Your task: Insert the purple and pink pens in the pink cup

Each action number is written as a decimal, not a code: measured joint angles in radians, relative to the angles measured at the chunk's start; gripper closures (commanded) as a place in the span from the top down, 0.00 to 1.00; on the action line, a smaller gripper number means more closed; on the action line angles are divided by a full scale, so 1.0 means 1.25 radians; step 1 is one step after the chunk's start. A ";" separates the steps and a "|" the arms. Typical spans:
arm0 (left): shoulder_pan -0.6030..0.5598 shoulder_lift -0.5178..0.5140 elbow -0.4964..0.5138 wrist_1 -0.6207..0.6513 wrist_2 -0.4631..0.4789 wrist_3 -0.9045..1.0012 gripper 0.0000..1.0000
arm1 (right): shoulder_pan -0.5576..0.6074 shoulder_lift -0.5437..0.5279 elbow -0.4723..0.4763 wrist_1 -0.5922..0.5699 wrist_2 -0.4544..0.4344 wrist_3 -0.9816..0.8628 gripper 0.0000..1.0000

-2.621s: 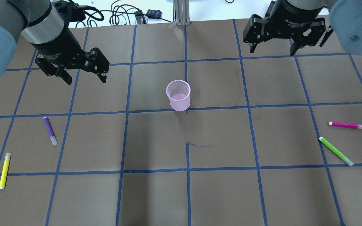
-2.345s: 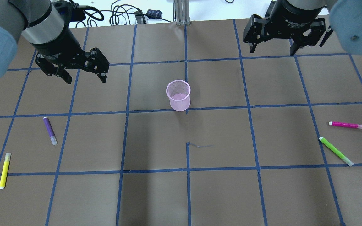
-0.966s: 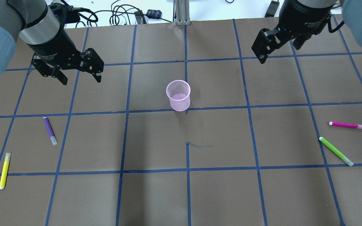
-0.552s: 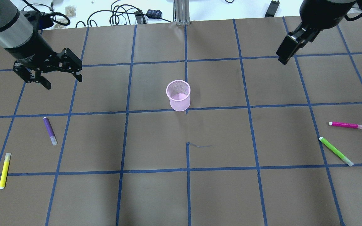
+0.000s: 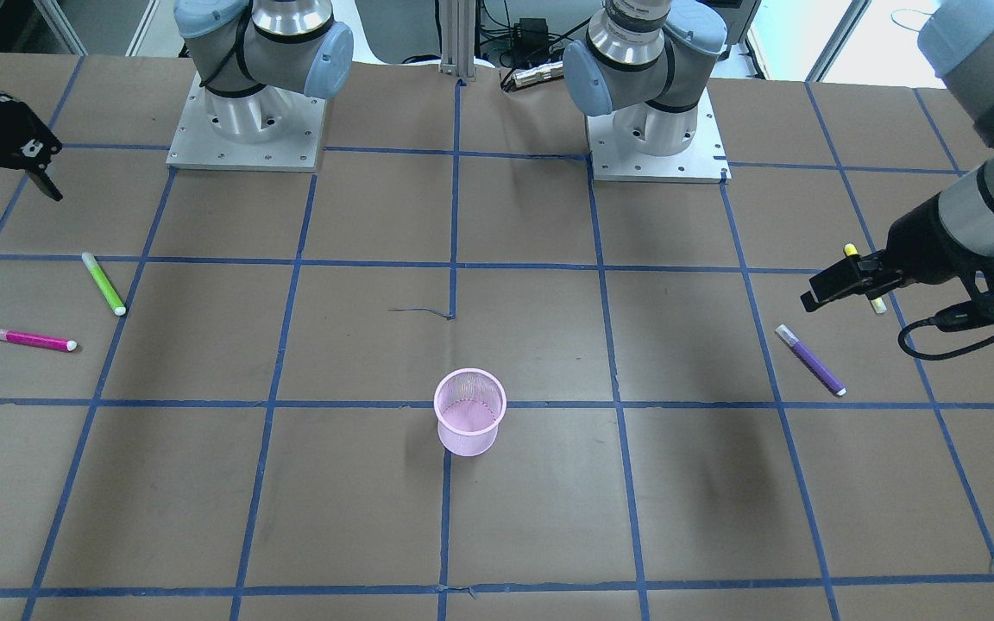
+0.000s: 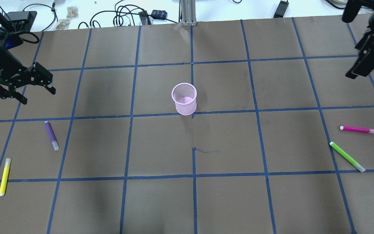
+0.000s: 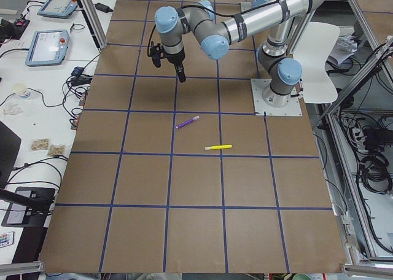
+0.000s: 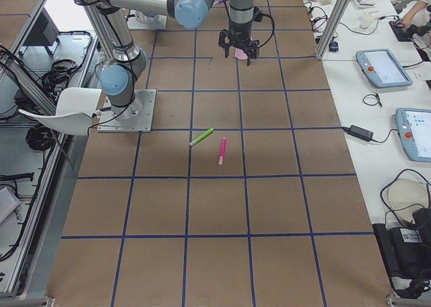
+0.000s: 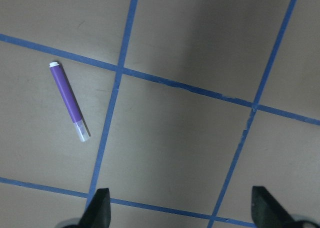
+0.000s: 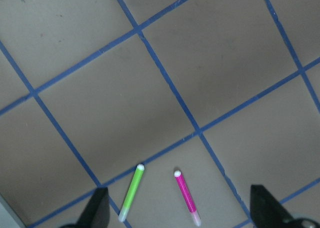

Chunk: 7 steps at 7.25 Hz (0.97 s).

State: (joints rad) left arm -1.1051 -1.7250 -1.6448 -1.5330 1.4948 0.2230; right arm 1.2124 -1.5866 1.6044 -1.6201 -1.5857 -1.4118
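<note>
Both of my arms have swung outward from the middle of the table since the earlier frames, while the cup and every pen lie where they were. My left gripper [image 6: 38,97] now hangs above the table near its left edge, on the far side of the purple pen [image 6: 51,135] and clear of it. Its fingers are spread wide with nothing between them, and the left wrist view shows both fingertips at the bottom with the purple pen off to the upper left. My right gripper [image 6: 352,74] has turned edge-on to the overhead camera and sits high near the right edge. The right wrist view shows its fingers wide apart and empty. The pink pen [image 6: 359,130] and the green pen [image 6: 346,156] lie on the paper well below it, near each other but not touching. The pink cup [image 6: 184,99], a mesh one, stands upright near the middle of the table on the blue tape grid, empty inside, well apart from both grippers. The yellow pen [image 6: 5,176] lies flat near the left edge, nearer to me than the purple pen. Both task pens are flat on the brown paper, the purple one on my left and the pink one on my right.
</note>
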 measured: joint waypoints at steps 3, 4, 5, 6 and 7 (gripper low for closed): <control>0.102 -0.085 -0.023 0.081 0.003 0.079 1.00 | -0.188 0.006 0.203 -0.222 0.036 -0.329 1.00; 0.109 -0.113 -0.025 0.109 0.005 0.081 1.00 | -0.244 0.013 0.284 -0.308 0.076 -0.430 1.00; 0.112 -0.138 -0.026 0.121 0.005 0.076 1.00 | -0.285 0.039 0.356 -0.398 0.108 -0.507 1.00; 0.113 -0.163 -0.026 0.126 0.005 0.069 1.00 | -0.305 0.086 0.398 -0.487 0.122 -0.544 1.00; 0.115 -0.190 -0.026 0.128 0.005 0.055 1.00 | -0.312 0.143 0.417 -0.570 0.128 -0.566 1.00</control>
State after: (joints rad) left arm -0.9612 -1.9624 -1.6773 -1.3728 1.5014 0.2919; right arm 0.8224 -1.4079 2.1258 -2.3330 -1.4251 -2.1189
